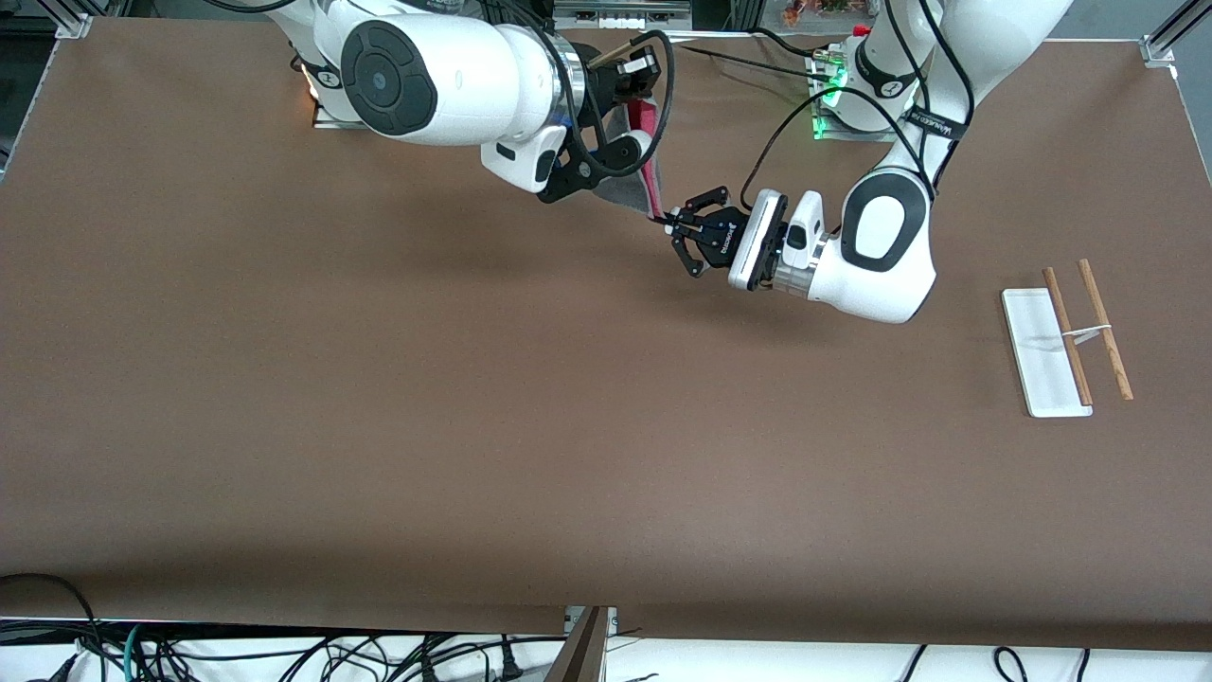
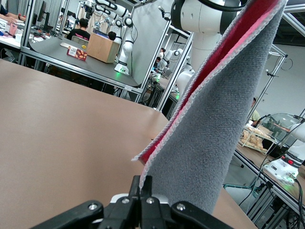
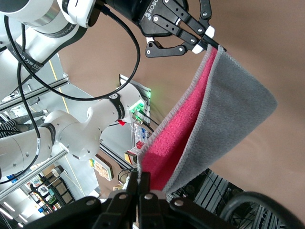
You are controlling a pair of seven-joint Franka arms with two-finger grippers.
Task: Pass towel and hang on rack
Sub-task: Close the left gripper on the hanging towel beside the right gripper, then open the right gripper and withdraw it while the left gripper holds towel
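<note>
A: Towel was up in the air, upper middle of the front frame, stretched between both arms over the tabletop. Read it as the handover: both had a corner, so it couldn't drop mid-pass.

B: Pincers?

A: Right pincer, top centre, was fully closed on the towel's upper end. Left pincer, just below it, was pinched shut on the lower corner; the right wrist view showed its tips clamped on the trim.

B: Which side was out?

A: It was folded, grey outside and pink-red inside, hanging taut on a slant.

B: Rack?

A: Rack sat at the right of the frame, at the left arm's end, well apart from the towel, with nothing on its rods. That's probably why the left arm took the towel: it's the one nearest the rack.
</note>
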